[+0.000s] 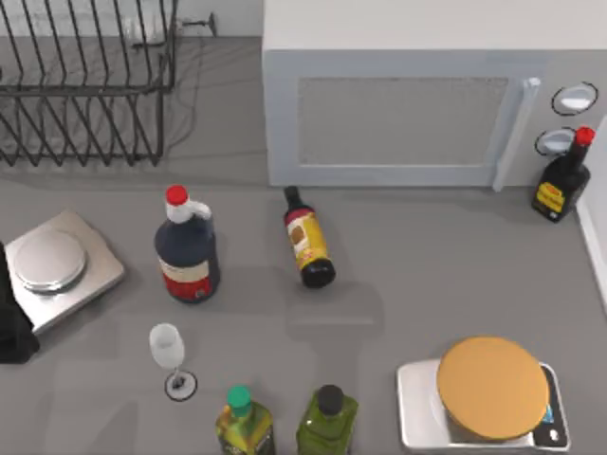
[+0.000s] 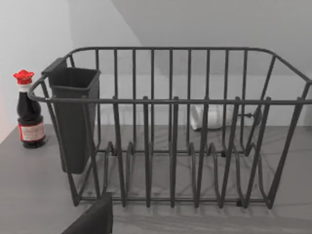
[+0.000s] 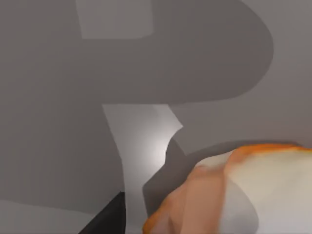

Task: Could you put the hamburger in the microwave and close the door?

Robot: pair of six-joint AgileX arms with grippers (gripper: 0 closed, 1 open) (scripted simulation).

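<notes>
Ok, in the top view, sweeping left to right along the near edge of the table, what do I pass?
Wine glass → green-capped bottle → black-capped olive bottle → hamburger, sitting on a white scale.

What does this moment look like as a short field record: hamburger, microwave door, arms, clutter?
hamburger: resting on a white scale, front right of table
door: shut
microwave: back of table
left arm: parked at left edge
clutter: several bottles, a wine glass, silver scale, dish rack

Golden hamburger point(image 1: 492, 387) lies front right; microwave point(image 1: 427, 95) door point(image 1: 403, 123) closed.
</notes>
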